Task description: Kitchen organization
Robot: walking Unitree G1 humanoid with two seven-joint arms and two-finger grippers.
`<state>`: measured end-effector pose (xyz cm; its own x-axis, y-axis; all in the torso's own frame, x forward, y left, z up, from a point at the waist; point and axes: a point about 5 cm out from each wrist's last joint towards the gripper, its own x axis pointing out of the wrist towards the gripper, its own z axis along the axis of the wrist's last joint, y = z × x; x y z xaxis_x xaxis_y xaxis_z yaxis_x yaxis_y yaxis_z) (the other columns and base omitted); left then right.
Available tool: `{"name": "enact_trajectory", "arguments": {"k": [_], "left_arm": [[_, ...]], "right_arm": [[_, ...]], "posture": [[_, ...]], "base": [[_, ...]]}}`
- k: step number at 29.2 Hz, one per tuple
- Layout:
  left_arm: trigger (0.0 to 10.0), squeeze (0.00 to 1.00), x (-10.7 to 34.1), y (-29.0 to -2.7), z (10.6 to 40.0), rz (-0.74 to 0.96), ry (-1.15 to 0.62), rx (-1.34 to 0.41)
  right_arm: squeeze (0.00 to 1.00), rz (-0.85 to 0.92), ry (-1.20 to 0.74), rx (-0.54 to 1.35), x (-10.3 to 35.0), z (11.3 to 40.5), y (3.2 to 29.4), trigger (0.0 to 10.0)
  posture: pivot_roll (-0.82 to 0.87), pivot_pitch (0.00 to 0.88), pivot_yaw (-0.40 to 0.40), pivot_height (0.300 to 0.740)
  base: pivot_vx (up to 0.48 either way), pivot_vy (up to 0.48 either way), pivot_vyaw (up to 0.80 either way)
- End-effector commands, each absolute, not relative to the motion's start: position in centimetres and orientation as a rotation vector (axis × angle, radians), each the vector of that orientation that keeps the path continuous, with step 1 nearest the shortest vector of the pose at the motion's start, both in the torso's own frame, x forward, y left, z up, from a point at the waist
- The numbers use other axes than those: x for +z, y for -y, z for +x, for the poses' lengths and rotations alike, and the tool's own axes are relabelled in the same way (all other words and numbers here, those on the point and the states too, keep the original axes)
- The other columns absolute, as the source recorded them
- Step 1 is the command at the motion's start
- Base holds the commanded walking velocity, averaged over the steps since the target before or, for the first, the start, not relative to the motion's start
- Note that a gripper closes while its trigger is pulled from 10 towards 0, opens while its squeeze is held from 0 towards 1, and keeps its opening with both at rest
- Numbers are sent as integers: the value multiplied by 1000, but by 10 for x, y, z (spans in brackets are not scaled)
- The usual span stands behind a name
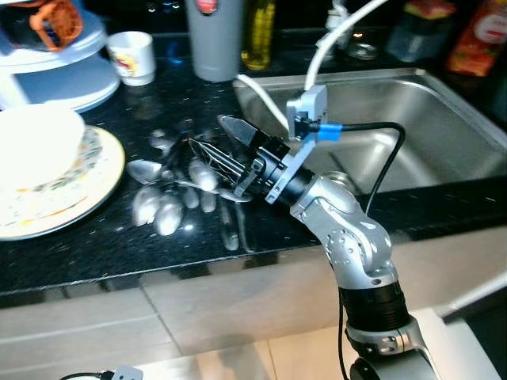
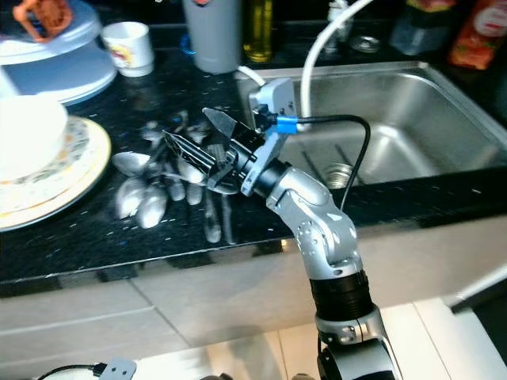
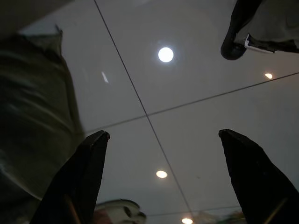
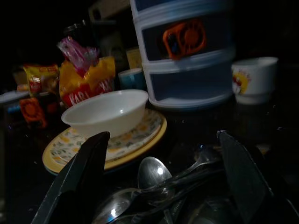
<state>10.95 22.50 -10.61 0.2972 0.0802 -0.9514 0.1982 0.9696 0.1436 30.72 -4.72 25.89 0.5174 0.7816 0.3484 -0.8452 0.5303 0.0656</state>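
Right now the right gripper (image 1: 218, 154) reaches in from the lower right of the left eye frame, its silver arm angled up and leftward over the black counter (image 1: 95, 245). Its two black fingers stand wide apart, with nothing clamped between them, and their tips hover above the pile of spoons (image 1: 170, 194) scattered at the middle of the frame.

The spoons lie straight ahead of the claw and slightly to its left in the picture, bowls mostly toward the lower left, handles running up and right toward the fingers. So their long axes roughly cross the line of the arm, and run across the gap of the jaws. That, I would judge, is what the pick-up turns on: the wrist likely needs to twist or close on a handle crosswise.

In the right wrist view a shiny spoon bowl (image 4: 152, 175) shows between the two finger silhouettes, with the white bowl (image 4: 107, 112) on its patterned plate (image 4: 140, 135) beyond.

At right lies the steel sink (image 1: 412, 134); a small white cup (image 1: 135, 55) stands at the upper left.

The left gripper (image 3: 161, 154) hangs idle, fingers spread, over pale floor tiles, far from the cutlery; the right arm is clearly nearer.
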Motion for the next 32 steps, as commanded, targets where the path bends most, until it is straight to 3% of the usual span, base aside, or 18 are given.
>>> {"name": "enact_trajectory", "arguments": {"k": [1, 16, 23, 32], "left_arm": [[10000, 0, -108, -224, 104, 251, -1288, -90], [10000, 0, -107, -223, 108, 231, -1276, -106], [10000, 0, -106, -221, 111, 235, -1272, -123], [10000, 0, -105, -222, 114, 237, -1264, -115]], "right_arm": [[0, 229, 281, 949, 254, 310, 49, 10000], [0, 140, 286, 973, 256, 303, 58, 10000], [0, 6, 223, 984, 253, 300, 66, 10000], [0, -165, 3, 888, 240, 299, 97, 10000]], "posture": [[56, 81, -23, 740], [49, 88, -11, 740], [46, 93, -6, 740], [38, 98, -4, 740]], "base": [[0, 0, 731], [0, 0, 702], [0, -313, 0], [0, 0, 0]]}}
